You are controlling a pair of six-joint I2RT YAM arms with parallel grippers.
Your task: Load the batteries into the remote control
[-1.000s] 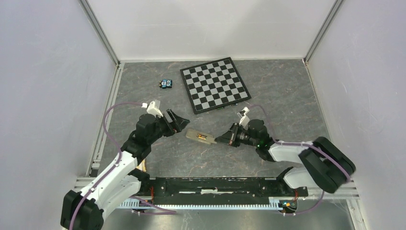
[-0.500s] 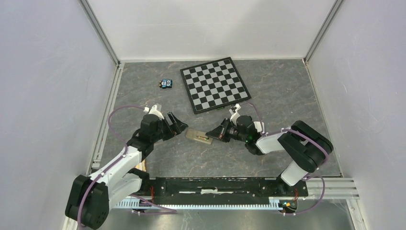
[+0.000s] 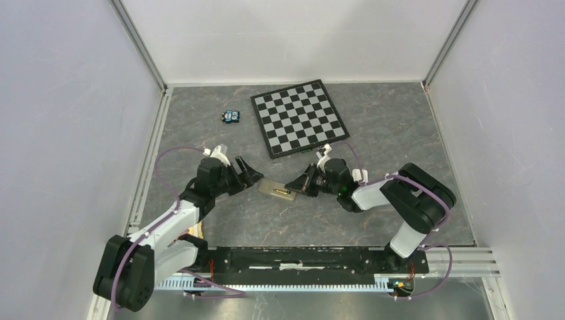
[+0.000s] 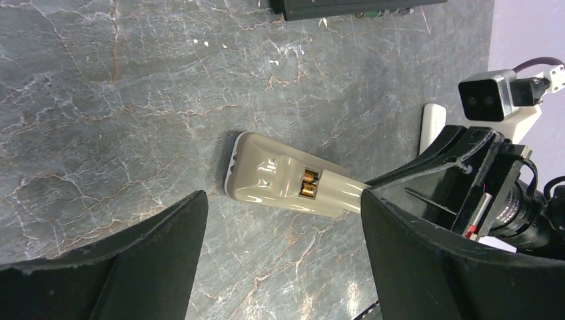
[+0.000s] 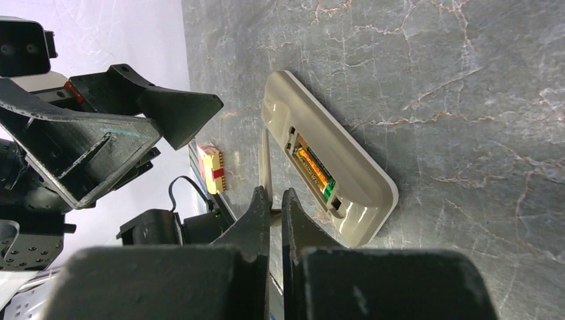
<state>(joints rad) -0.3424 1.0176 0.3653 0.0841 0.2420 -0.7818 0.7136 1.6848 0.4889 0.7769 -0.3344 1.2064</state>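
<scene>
The remote control (image 3: 274,189) lies face down in the middle of the table, tan back up. Its compartment is uncovered, and the batteries (image 5: 313,168) lie inside with orange and green labels and gold ends (image 4: 308,185). My right gripper (image 5: 273,193) is shut on a thin tan battery cover (image 5: 265,160). It holds the cover edge-on along the remote's (image 5: 353,193) near side, at the remote's right end in the top view (image 3: 294,186). My left gripper (image 4: 283,197) stands open at the remote's (image 4: 260,175) left end, just short of it (image 3: 248,175), with nothing between its fingers.
A chessboard (image 3: 300,118) lies behind the remote, and a small blue object (image 3: 231,117) sits at the back left. A yellow and red block (image 5: 212,168) lies by the left arm's base. The side walls stand left and right.
My right gripper has moved left, carrying the cover from off the remote's right end to right beside the compartment. The left gripper has come down and stays open.
</scene>
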